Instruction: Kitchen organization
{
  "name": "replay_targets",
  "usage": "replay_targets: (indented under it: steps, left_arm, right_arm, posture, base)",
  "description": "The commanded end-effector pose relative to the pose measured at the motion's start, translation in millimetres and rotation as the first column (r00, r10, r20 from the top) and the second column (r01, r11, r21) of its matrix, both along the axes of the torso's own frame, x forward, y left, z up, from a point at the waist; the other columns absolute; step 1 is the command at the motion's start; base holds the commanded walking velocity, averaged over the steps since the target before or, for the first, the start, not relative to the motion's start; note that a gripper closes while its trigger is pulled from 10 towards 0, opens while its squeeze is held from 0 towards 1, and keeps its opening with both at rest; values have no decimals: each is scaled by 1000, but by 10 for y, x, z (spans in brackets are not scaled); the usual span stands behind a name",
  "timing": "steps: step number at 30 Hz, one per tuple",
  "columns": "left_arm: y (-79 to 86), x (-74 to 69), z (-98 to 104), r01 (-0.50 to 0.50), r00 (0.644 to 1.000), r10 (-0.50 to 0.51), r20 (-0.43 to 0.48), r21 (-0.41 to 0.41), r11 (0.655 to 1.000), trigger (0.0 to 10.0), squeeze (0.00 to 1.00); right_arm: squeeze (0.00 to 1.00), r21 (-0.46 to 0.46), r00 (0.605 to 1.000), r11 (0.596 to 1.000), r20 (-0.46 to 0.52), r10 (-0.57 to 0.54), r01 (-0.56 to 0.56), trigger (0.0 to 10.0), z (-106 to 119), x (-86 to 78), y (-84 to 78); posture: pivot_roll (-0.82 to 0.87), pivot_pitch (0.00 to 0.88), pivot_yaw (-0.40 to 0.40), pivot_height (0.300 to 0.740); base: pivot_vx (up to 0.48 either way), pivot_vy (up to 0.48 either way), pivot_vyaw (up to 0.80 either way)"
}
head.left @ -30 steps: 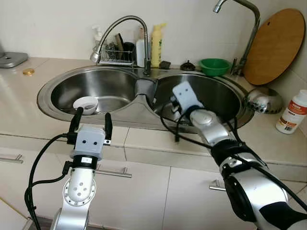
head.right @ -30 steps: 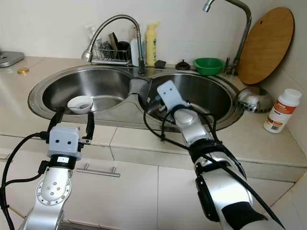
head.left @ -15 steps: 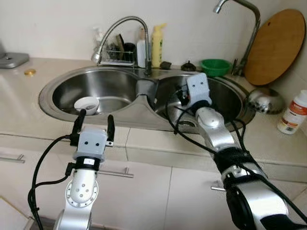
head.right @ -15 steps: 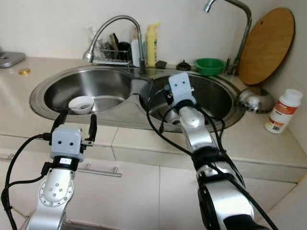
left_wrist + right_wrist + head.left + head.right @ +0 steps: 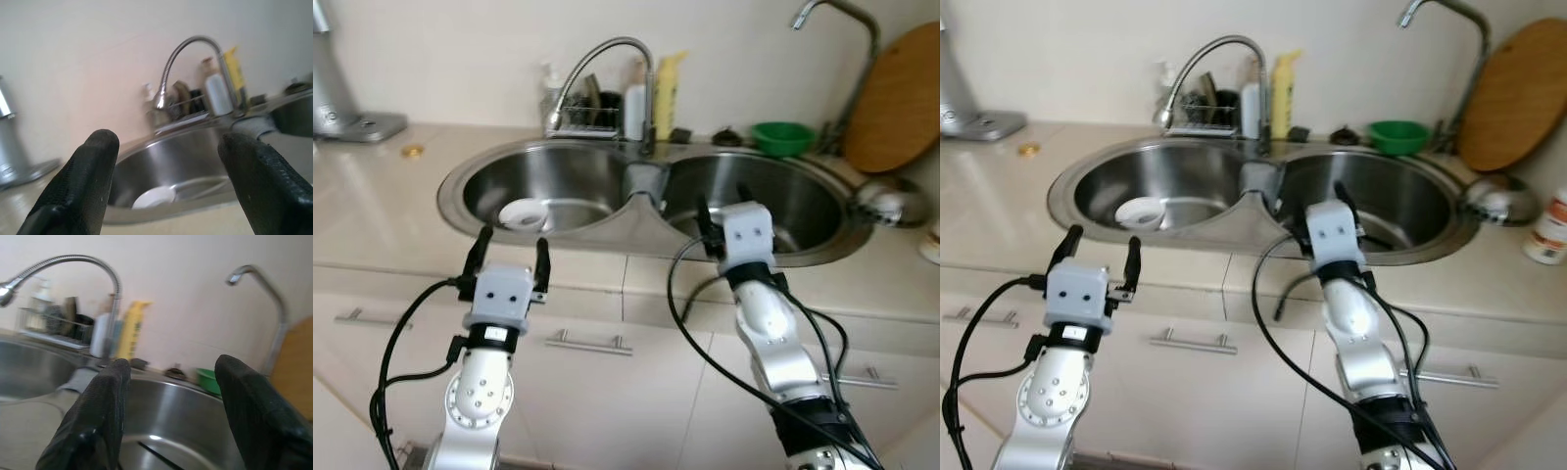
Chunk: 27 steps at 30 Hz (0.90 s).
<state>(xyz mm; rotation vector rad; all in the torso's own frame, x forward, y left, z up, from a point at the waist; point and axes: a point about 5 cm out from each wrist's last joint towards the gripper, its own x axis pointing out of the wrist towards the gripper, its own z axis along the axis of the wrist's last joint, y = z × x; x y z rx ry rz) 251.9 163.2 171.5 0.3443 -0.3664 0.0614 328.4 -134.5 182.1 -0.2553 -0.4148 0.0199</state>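
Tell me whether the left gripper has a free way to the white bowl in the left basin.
Probably yes. The left gripper is open in front of the counter edge, the white bowl lies just beyond it in the left basin, and nothing stands between them; it must clear the rim.

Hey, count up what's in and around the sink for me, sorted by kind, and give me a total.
Faucets: 2, one curved, one tall
Bowls: 3, white, green, steel
Yellow bottle: 1
Wooden cutting board: 1
Total: 7, plus other things around the sink
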Motion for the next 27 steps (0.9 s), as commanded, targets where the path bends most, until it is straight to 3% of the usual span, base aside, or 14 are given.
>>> replay_targets:
  steps: [1, 8, 21, 27]
  left_arm:
    - [24, -8, 12, -3, 1000, 3, -2, 2, 1000, 10000, 0]
    - [14, 13, 25, 1, 1000, -1, 3, 2, 1000, 10000, 0]
    - [-11, 6, 37, 3, 1000, -3, 24, 3, 1000, 10000, 0]
    - [-31, -7, 45, 14, 999, -15, 37, 31, 999, 10000, 0]
  right_arm:
    - [0, -11, 999, 1000, 30, 28, -27, 10000, 71, -63, 93]
    - [0, -14, 999, 999, 30, 31, -31, 10000, 63, -117, 111]
    - [0, -48, 998, 998, 47, 44, -42, 10000, 101, -134, 169]
    - [0, -28, 998, 999, 42, 47, -46, 10000, 94, -138, 176]
  posture:
    - [8, 0, 4, 740]
    - [2, 0, 8, 740]
    - [5, 0, 2, 740]
    - [5, 0, 0, 740]
  base:
    - [0, 465, -800]
    - [0, 465, -800]
    - [0, 438, 0]
    - [0, 0, 0]
